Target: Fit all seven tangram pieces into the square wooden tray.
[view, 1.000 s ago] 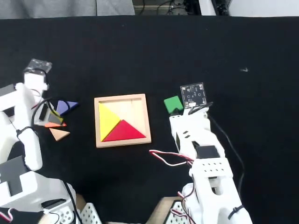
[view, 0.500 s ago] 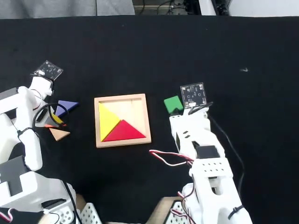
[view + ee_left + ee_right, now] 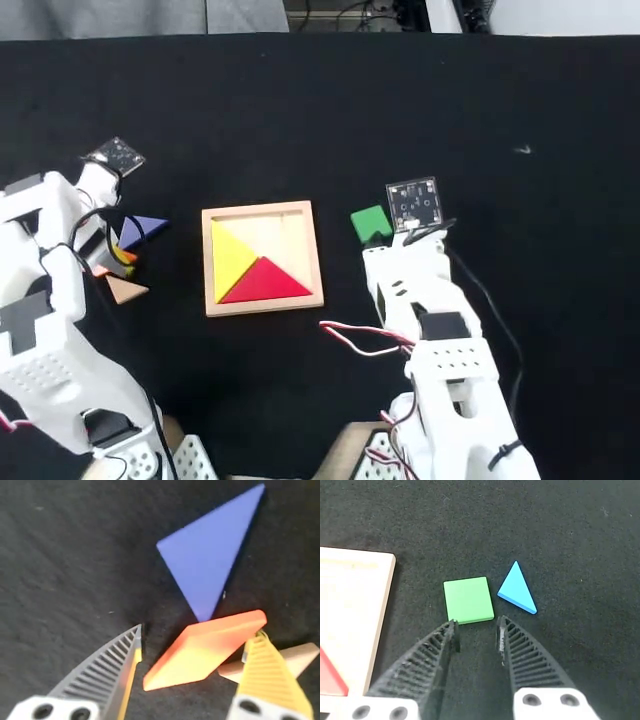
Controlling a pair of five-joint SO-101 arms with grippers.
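The square wooden tray [image 3: 262, 214] holds a yellow triangle [image 3: 231, 254] and a red triangle [image 3: 263, 283]. Left of it lie a blue triangle [image 3: 141, 229] [image 3: 210, 550], an orange parallelogram [image 3: 122, 257] [image 3: 205, 649] and a tan triangle [image 3: 125, 289] [image 3: 300, 657]. My left gripper [image 3: 198, 631] is open and straddles the orange parallelogram, whose end touches the yellow finger [image 3: 265, 670]. My right gripper [image 3: 476, 625] is open just short of the green square [image 3: 468, 599] [image 3: 370, 224]. A light blue triangle [image 3: 517, 590] lies beside that square.
The table is covered in black cloth [image 3: 500, 120]. The right arm's body [image 3: 440, 340] and its red-and-white cable [image 3: 355, 340] lie right of the tray. The left arm's white body [image 3: 45, 330] fills the near left corner.
The left arm's wrist has swung toward the tray and come down over the orange parallelogram. The right arm and the tray's pieces have not moved.
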